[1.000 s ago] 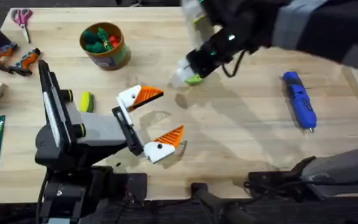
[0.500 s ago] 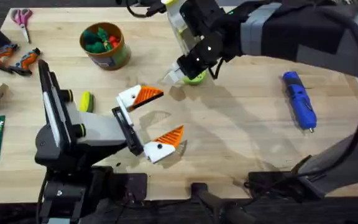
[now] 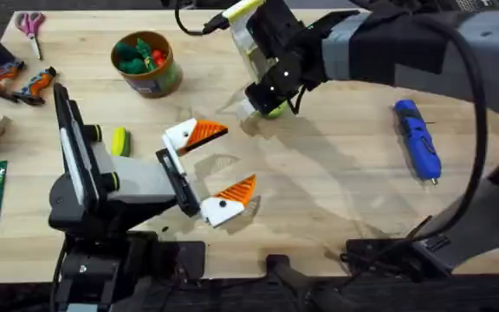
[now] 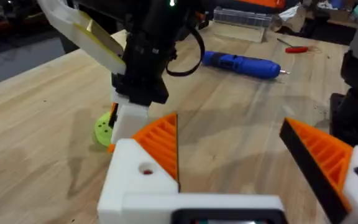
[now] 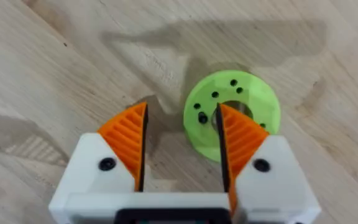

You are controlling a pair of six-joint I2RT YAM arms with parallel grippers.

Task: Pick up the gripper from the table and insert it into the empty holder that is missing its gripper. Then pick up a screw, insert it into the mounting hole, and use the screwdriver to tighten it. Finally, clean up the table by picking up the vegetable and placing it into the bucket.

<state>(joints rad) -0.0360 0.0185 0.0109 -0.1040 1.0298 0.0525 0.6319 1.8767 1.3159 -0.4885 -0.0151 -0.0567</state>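
My left gripper (image 3: 219, 166) sits near me, jaws spread wide, nothing between its orange ribbed pads (image 4: 164, 142). The yellow-green vegetable (image 3: 120, 141) lies just left of it on the table (image 3: 336, 191). Further out, my right gripper (image 5: 180, 152) is down at the lime-green ring (image 5: 232, 112), jaws apart, one pad in the ring's hole, one outside. Blue screwdriver (image 3: 417, 139) lies well right. Bucket (image 3: 146, 63) far left, holding green and red toys.
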